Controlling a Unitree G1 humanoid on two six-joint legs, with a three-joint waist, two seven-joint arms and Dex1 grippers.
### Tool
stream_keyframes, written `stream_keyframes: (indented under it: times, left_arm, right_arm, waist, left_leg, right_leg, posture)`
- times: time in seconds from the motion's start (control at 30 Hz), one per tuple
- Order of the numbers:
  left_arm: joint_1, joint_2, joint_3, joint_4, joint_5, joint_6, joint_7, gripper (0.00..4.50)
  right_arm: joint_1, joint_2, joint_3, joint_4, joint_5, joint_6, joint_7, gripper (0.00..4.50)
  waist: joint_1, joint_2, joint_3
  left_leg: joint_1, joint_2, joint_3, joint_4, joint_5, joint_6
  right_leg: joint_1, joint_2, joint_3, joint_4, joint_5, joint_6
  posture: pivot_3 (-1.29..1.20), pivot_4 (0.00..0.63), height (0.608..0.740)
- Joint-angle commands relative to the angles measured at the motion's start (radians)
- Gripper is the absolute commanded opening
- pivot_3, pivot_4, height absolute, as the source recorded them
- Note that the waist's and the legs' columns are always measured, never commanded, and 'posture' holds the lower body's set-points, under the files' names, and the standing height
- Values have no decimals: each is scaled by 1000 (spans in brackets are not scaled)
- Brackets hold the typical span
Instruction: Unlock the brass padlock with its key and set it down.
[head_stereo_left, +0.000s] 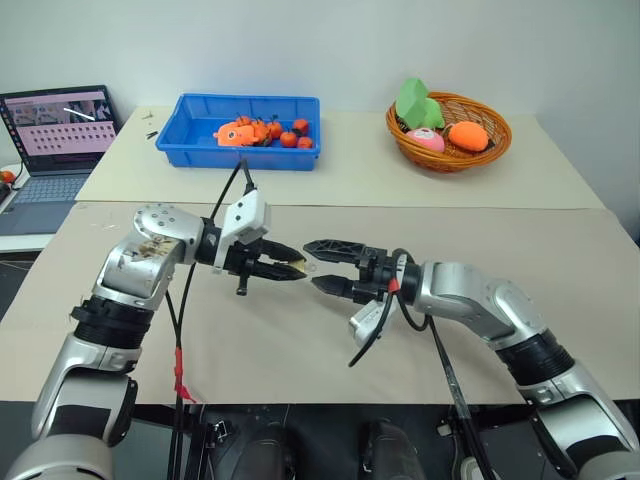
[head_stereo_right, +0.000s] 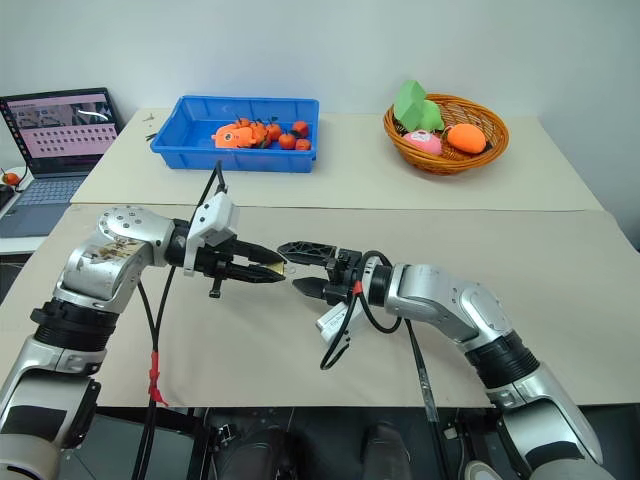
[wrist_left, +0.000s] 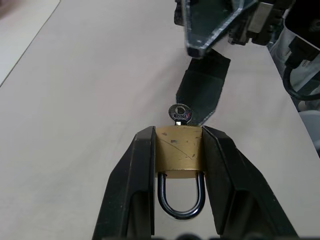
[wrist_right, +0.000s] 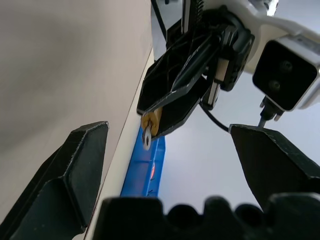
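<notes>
The brass padlock (wrist_left: 178, 148), squarish and scuffed with fine scratches, sits clamped between the left gripper's (wrist_left: 178, 150) two flat black fingers, held up above the worktop (head_stereo_left: 300, 350). Its thin rounded shackle (wrist_left: 181, 197) loops back toward the wrist. The key (wrist_left: 179, 113), silvery with a small ring head, stands in the end of the padlock's body, pointing toward the right gripper (head_stereo_left: 318, 264). That gripper's ribbed black fingers are spread wide, empty, just in front of the key. The worktop is smooth, pale beige. Further back stand a blue plastic tray (head_stereo_left: 200, 135) and a woven wicker basket (head_stereo_left: 448, 158).
</notes>
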Motion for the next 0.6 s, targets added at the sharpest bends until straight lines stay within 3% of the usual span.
stream_keyframes:
  times: [0.03,0.53,0.6]
  left_arm:
    - [-19,-6,8,-1,-5,-14,8,854]
    - [-29,-14,19,1,-15,1,15,854]
    - [-29,-14,19,0,-15,1,17,854]
  right_arm:
    - [-19,10,-25,-33,21,14,3,4500]
    - [-16,-22,-56,15,-34,20,-46,4500]
    - [-17,-21,-58,18,-37,23,-51,3997]
  waist:
    - [0,0,0]
    - [0,0,0]
    - [0,0,0]
  left_leg:
    - [0,0,0,0,0,0]
    - [0,0,0,0,0,0]
    - [0,0,0,0,0,0]
  right_leg:
    - [0,0,0,0,0,0]
    - [0,0,0,0,0,0]
    - [0,0,0,0,0,0]
  posture:
    - [0,150,684]
    - [0,150,684]
    - [0,150,684]
